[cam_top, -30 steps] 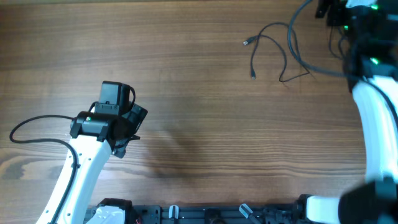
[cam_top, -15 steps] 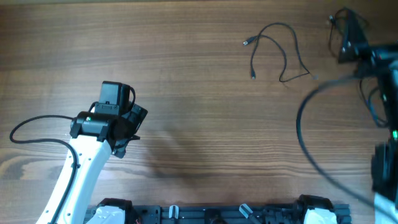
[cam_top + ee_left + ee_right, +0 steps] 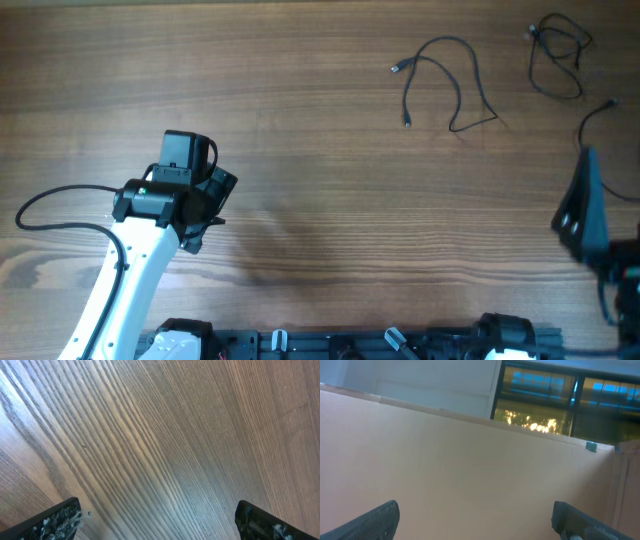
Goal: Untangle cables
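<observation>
Wood-grain table (image 3: 320, 90), brown, seen from overhead. Landmark for this entry: left tool (image 3: 205, 205), black, on a white arm near the table's near-left part, with a thick black wire (image 3: 45, 200) looping off to its left.

Overhead view:
- Cables: a loose cable (image 3: 443, 40) lies well apart from the left tool, far and to its right, spread in open curves, with small plug ends showing. A bunched cable (image 3: 556, 50) lies farther right again, near the far-right corner, in a small loop.
- One more thin black cord (image 3: 590, 112) at the right edge; cable or arm wiring, cannot tell.
- Right arm (image 3: 582, 215): a dark, blurred shape far to the right of the left tool, near the table edge. Its tool's state cannot be read here.

Left wrist view:
- Left tool (image 3: 160, 527), fingers spread wide, nothing between them, only bare table grain below. No cable appears in this view.

Right wrist view:
- Right tool (image 3: 480, 522), fingers spread wide and empty, aimed off the table at a pale board (image 3: 470, 470) and a window (image 3: 545, 405) with lights, which the overhead view does not show.
</observation>
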### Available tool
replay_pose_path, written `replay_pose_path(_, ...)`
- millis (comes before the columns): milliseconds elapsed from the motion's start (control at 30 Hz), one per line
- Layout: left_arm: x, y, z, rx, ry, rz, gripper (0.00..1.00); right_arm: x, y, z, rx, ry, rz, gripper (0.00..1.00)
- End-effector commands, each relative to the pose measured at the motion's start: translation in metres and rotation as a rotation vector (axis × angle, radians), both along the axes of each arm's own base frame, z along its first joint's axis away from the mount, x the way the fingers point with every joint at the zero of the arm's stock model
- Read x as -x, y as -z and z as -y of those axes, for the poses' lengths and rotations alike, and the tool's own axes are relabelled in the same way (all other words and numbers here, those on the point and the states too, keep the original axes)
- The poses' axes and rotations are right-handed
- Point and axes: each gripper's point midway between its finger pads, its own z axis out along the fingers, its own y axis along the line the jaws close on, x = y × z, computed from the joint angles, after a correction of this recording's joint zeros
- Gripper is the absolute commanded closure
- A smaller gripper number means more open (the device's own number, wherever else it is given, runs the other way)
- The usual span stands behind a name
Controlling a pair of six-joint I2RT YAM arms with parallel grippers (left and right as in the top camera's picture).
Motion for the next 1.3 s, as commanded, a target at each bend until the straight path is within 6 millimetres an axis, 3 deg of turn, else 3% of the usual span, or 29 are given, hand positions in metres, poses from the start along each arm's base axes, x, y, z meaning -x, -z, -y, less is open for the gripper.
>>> replay_pose_path(0,-0.001,-0.004,-0.005,-0.014,-0.023,0.018,0.00,0.010,0.031,-0.004,0.039,0.005,0.026,0.00)
replay_pose_path(67,-0.001,-0.004,-0.005,-0.014,-0.023,0.018,0.00,0.025,0.044,-0.007,0.118,0.041,0.063,0.00)
replay_pose_path(167,-0.001,-0.004,-0.005,-0.014,-0.023,0.018,0.00,0.069,0.048,-0.011,0.157,0.075,0.161,0.00)
replay_pose_path(267,-0.001,-0.004,-0.005,-0.014,-0.023,0.018,0.00,0.079,0.061,-0.005,0.132,0.109,0.138,0.00)
replay_pose_path(633,-0.001,-0.004,-0.005,-0.014,-0.023,0.018,0.00,0.032,0.116,0.005,0.110,0.114,-0.072,0.00)
replay_pose_path(900,-0.001,-0.004,-0.005,-0.014,-0.023,0.018,0.00,-0.028,0.186,0.010,-0.015,0.049,-0.210,0.00)
replay_pose_path(1000,-0.001,-0.004,-0.004,-0.013,-0.023,0.018,0.00,-0.052,0.223,0.010,-0.014,0.037,-0.257,0.00)
replay_pose_path(1133,-0.001,-0.004,-0.005,-0.014,-0.023,0.018,0.00,-0.070,0.259,0.011,-0.015,0.029,-0.281,0.00)
replay_pose_path(1267,-0.001,-0.004,-0.005,-0.014,-0.023,0.018,0.00,-0.078,0.275,0.014,-0.044,0.032,-0.265,0.00)
